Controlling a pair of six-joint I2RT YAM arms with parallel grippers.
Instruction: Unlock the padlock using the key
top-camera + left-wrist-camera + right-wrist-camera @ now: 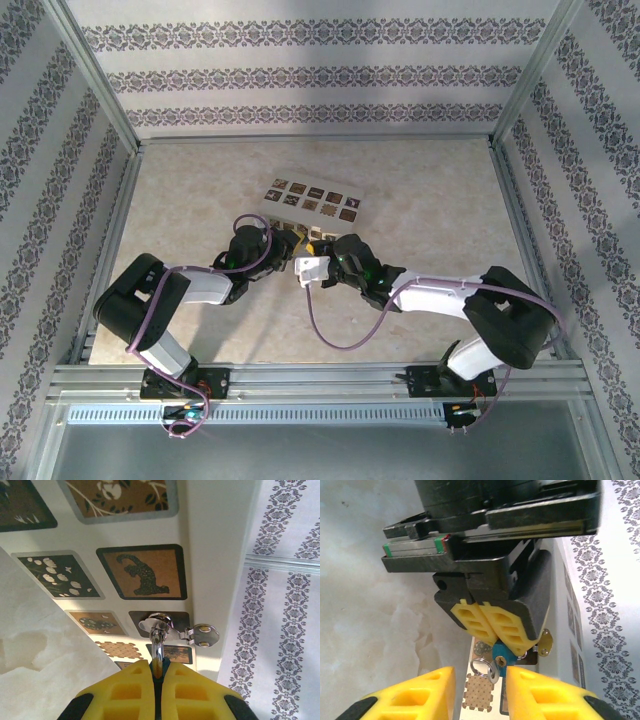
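The middle of the table is crowded: the left gripper, clamped on the padlock, and the right gripper, its fingers spread to either side of the key, meet tip to tip over the near edge of the picture-covered box, with little room between them. The left arm and right arm slant in from the near corners, and a purple cable loops across the surface between them, partly barring the near-middle approach. Bare surface lies open along the far edge beyond the box and down the left and right edges, bounded by the patterned walls.
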